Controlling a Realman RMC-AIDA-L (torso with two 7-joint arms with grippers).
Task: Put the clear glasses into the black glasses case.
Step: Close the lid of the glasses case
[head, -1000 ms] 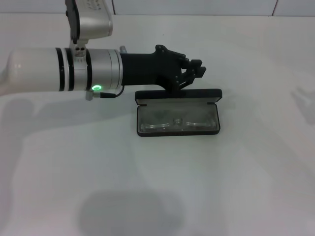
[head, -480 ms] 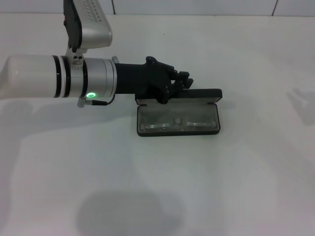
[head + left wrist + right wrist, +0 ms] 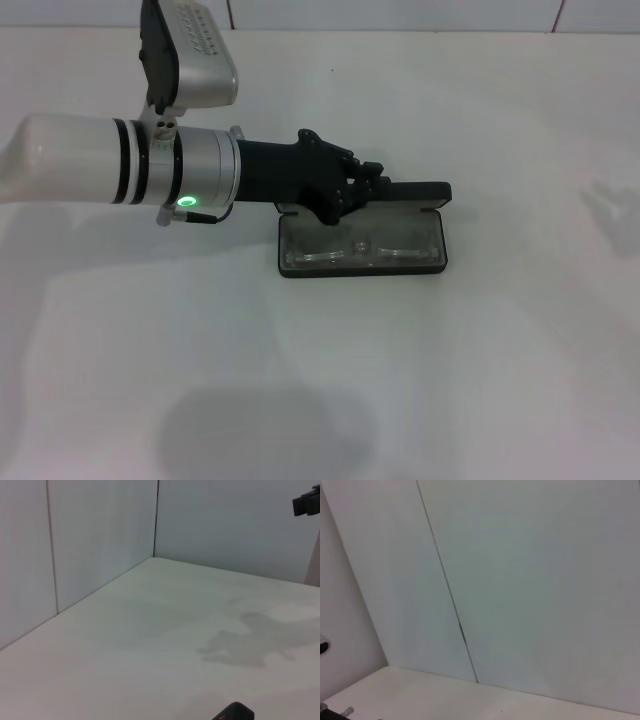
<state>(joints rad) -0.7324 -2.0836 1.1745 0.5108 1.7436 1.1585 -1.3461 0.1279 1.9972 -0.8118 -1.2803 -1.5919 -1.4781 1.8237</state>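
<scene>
Our left claw (image 3: 372, 180), fingers drawn together on nothing, sits at the black glasses case (image 3: 362, 245) lid; with the clear glasses (image 3: 360, 250) inside, we press it down evenly.

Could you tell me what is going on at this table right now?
The clear glasses already lie inside the open black glasses case on the white table. The left arm reaches in from the robot's left, and its left tool sits at the case's raised lid along the far edge, apparently about to close it. The right arm is out of the head view.
</scene>
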